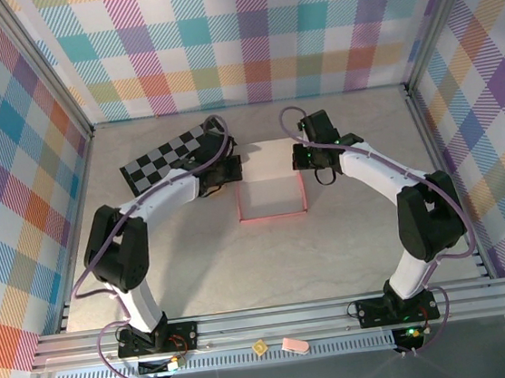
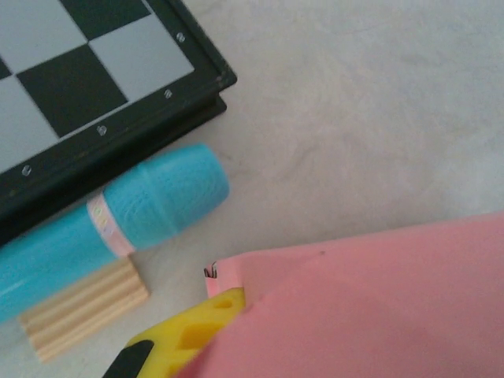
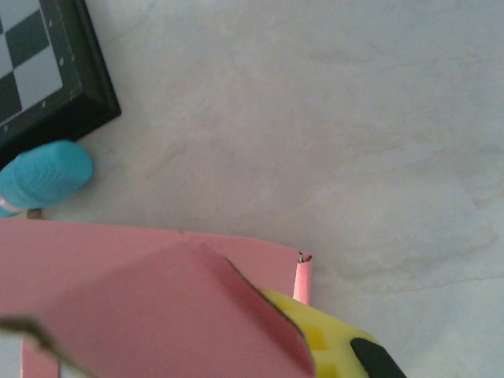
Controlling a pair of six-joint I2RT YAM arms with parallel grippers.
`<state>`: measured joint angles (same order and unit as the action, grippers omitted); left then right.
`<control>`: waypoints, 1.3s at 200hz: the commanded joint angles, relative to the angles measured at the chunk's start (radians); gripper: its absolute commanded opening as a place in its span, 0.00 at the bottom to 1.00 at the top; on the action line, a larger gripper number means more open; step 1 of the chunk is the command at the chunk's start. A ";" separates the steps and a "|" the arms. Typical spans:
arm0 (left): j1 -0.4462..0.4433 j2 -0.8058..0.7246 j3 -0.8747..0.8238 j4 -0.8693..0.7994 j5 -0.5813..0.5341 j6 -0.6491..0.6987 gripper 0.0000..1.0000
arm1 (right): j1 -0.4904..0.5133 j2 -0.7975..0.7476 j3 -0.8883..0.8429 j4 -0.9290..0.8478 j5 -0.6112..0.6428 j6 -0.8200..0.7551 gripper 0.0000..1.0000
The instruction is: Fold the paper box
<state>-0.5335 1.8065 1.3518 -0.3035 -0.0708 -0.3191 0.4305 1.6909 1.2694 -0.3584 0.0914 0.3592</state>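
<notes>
both arms in at the paper box [image 1: 271,191]: it lies just inboard of the left gripper [image 1: 225,168] and the right gripper [image 1: 307,157], its back flap running crosswise from one to the other, each equally near. pink card covers the jaws, so clamped or loose, i cannot tell.

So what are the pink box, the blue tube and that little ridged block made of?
The paper box looks like thin matte cardboard: flat pink sheet, crisp cut edges. The blue tube seems moulded plastic with a soft sheen. The ridged block looks like pale bare wood, though blur leaves that open.
</notes>
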 commanded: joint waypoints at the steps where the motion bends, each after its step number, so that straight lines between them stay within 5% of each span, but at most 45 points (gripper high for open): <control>1: -0.010 0.052 0.092 0.093 0.035 -0.008 0.00 | 0.011 0.016 -0.003 0.121 0.023 0.005 0.00; 107: 0.007 0.098 0.006 0.388 0.067 0.000 0.00 | -0.015 0.022 -0.167 0.433 0.006 -0.124 0.00; 260: -0.020 -0.008 -0.290 0.576 0.072 0.001 0.00 | -0.007 -0.068 -0.375 0.534 0.017 -0.193 0.00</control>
<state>-0.5198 1.8362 1.1023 0.2329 -0.0429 -0.3130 0.4072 1.6596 0.9356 0.1825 0.1421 0.1741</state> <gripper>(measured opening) 0.047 0.055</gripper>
